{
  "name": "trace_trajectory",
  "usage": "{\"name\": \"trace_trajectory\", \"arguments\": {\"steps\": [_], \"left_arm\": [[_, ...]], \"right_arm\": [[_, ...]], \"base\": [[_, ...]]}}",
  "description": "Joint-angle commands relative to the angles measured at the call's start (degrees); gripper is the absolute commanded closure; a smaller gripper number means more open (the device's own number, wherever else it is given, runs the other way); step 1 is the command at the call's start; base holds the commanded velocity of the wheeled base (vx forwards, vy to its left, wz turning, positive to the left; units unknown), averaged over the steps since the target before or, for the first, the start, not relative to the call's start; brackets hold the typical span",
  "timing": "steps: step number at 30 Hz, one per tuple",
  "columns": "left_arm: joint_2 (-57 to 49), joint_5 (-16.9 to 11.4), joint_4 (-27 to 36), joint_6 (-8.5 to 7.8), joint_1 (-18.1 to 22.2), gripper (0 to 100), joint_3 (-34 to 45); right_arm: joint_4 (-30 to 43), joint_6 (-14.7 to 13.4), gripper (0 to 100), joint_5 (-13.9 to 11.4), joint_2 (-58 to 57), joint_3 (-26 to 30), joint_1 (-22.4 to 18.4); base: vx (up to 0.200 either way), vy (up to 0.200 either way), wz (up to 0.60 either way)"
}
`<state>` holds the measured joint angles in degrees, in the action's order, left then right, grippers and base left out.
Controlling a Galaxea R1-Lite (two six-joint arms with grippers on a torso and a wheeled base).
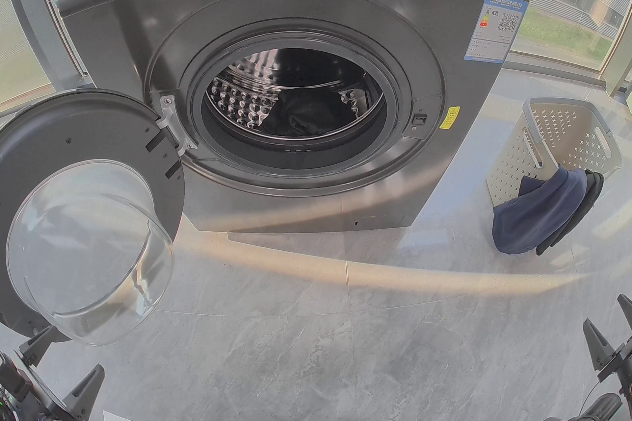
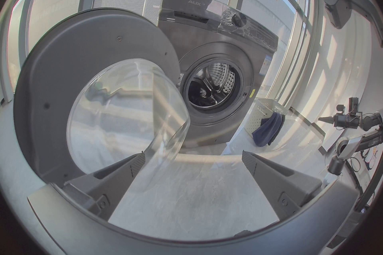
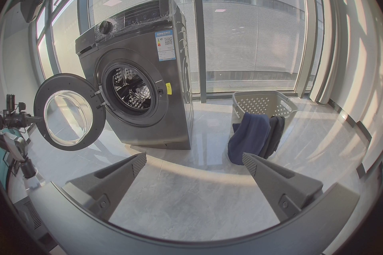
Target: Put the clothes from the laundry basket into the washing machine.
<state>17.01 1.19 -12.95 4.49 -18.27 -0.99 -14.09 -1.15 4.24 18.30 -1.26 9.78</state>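
Observation:
The grey washing machine (image 1: pixel 296 80) stands ahead with its round door (image 1: pixel 85 212) swung open to the left. A dark garment (image 1: pixel 306 112) lies inside the drum. To the right, a white laundry basket (image 1: pixel 559 139) stands on the floor with a blue garment (image 1: pixel 536 212) and a black one (image 1: pixel 582 202) draped over its front rim. My left gripper (image 1: pixel 56 370) is open and empty, low at the left near the door. My right gripper (image 1: pixel 615 327) is open and empty, low at the right, short of the basket. The basket (image 3: pixel 265 104) and blue garment (image 3: pixel 247 138) lie beyond the right gripper (image 3: pixel 193 160).
Grey tiled floor (image 1: pixel 342 323) stretches between me and the machine. Glass walls (image 3: pixel 255 20) stand behind the machine and the basket. The open door (image 2: pixel 95 96) juts out close in front of the left gripper (image 2: pixel 191 160). My own arms and head show at the side in the wrist views.

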Motion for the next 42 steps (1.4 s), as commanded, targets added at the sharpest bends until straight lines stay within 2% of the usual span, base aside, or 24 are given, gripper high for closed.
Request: {"name": "trace_trajectory", "arguments": {"steps": [1, 4, 7, 8, 10, 11, 12, 15, 16, 18, 20, 22, 23, 24, 26, 28, 29, 33, 34, 35, 37, 38, 40, 42], "left_arm": [[-12.00, -0.93, 6.88, -0.09, 5.35, 0, 0.99], [-11.82, -0.32, 7.41, 1.84, 5.88, 0, 0.99], [-11.82, -0.49, 7.41, 1.93, 7.38, 0, 0.99], [-11.82, -0.84, 7.41, 1.31, 10.10, 0, 0.99], [-11.91, -1.02, 8.29, -1.76, 13.44, 0, 0.99], [-11.91, -1.02, 8.29, -1.76, 13.44, 0, 0.99], [-13.05, -2.43, 8.64, -3.52, 16.52, 0, 0.99], [-17.01, -6.91, 8.99, -3.43, 18.45, 0, 0.99], [-17.01, -6.73, 9.52, -4.22, 18.45, 0, 0.90], [-16.04, -5.59, 10.40, -3.17, 17.75, 0, 0.72], [-16.13, -6.56, 9.96, -3.08, 17.75, 0, 0.90], [-16.65, -7.87, 9.78, -3.17, 18.10, 0, 0.99], [-16.65, -7.96, 9.78, -3.17, 18.10, 0, 0.99], [-16.65, -7.52, 9.78, -2.90, 18.10, 0, 0.99], [-16.65, -4.45, 10.31, -3.26, 18.10, 0, 0.72], [-16.74, -0.14, 12.68, -4.57, 18.27, 0, 0.99], [-16.74, 0.48, 13.74, -4.84, 18.19, 0, 0.81], [-16.74, -1.28, 13.74, -4.75, 18.01, 0, 0.72], [-16.74, -2.07, 13.56, -4.84, 17.92, 0, 0.72], [-16.74, -2.07, 13.56, -4.84, 17.92, 0, 0.72], [-16.74, -1.99, 13.47, -4.66, 18.01, 0, 0.72], [-16.74, -1.99, 13.47, -4.66, 18.01, 0, 0.72], [-16.74, -1.90, 13.47, -4.49, 18.01, 0, 0.81], [-16.74, -1.90, 13.47, -4.22, 18.01, 0, 0.81]], "right_arm": [[3.11, -0.17, 0, -0.20, -6.87, 1.17, -3.45], [8.29, -0.61, 0, -0.20, -12.06, 1.17, -5.21], [11.90, -1.23, 0, -1.08, -16.10, 0.82, -7.58], [11.54, -1.32, 0, -1.87, -17.51, 0.82, -9.34], [11.54, -1.14, 0, -1.61, -18.30, 0.90, -9.78], [11.54, -1.14, 0, -1.61, -18.30, 0.90, -9.78], [11.46, -0.70, 0, -1.43, -18.30, 0.90, -9.78], [11.02, 0.00, 0, -1.08, -18.30, 1.08, -9.69], [10.84, 0.27, 0, -0.81, -18.30, 1.08, -9.69], [10.75, 1.67, 0, -0.81, -18.30, 1.08, -9.78], [10.84, 2.73, 0, -3.45, -18.30, 1.08, -9.69], [10.84, 3.52, 0, -11.36, -18.30, 1.08, -9.69], [11.02, 3.87, 0, -13.38, -18.30, 1.08, -9.69], [11.02, 3.52, 0, -12.42, -18.30, 0.99, -9.69], [10.84, 3.78, 0, -6.00, -18.30, 1.08, -9.69], [10.75, 3.78, 0, -0.46, -18.30, 1.08, -9.78], [10.75, 3.34, 0, -0.20, -18.30, 1.08, -9.78], [10.58, 1.59, 0, 1.12, -18.30, 1.08, -9.78], [11.19, 0.88, 0, 4.99, -18.30, 1.17, -9.60], [11.46, 0.88, 0, 5.69, -18.30, 0.99, -9.60], [11.54, 1.06, 0, 5.07, -18.30, 1.08, -9.69], [11.63, 0.35, 0, 3.32, -18.30, 1.08, -9.78], [14.18, 0.53, 0, -3.80, -18.30, 1.17, -9.60], [14.36, -0.35, 0, -0.99, -18.30, 1.17, -9.60]], "base": [[0.000, 0.000, 0.00], [0.000, -0.200, 0.00], [0.000, -0.200, 0.00], [0.000, -0.200, 0.00], [0.000, -0.200, 0.00], [0.000, -0.200, 0.00], [0.000, -0.200, 0.00], [0.000, -0.200, 0.00], [0.000, -0.200, 0.00], [0.000, -0.200, 0.00], [0.000, -0.200, 0.00], [0.000, -0.200, 0.00], [0.000, -0.200, 0.00], [0.000, -0.200, 0.00], [0.000, -0.200, 0.00], [0.000, -0.200, 0.00], [0.000, -0.200, 0.00], [0.000, -0.200, 0.00], [0.000, -0.200, 0.00], [0.000, -0.200, 0.00], [0.000, -0.200, 0.00], [0.000, -0.200, 0.00], [0.000, -0.200, 0.00], [0.000, -0.200, 0.00]]}}
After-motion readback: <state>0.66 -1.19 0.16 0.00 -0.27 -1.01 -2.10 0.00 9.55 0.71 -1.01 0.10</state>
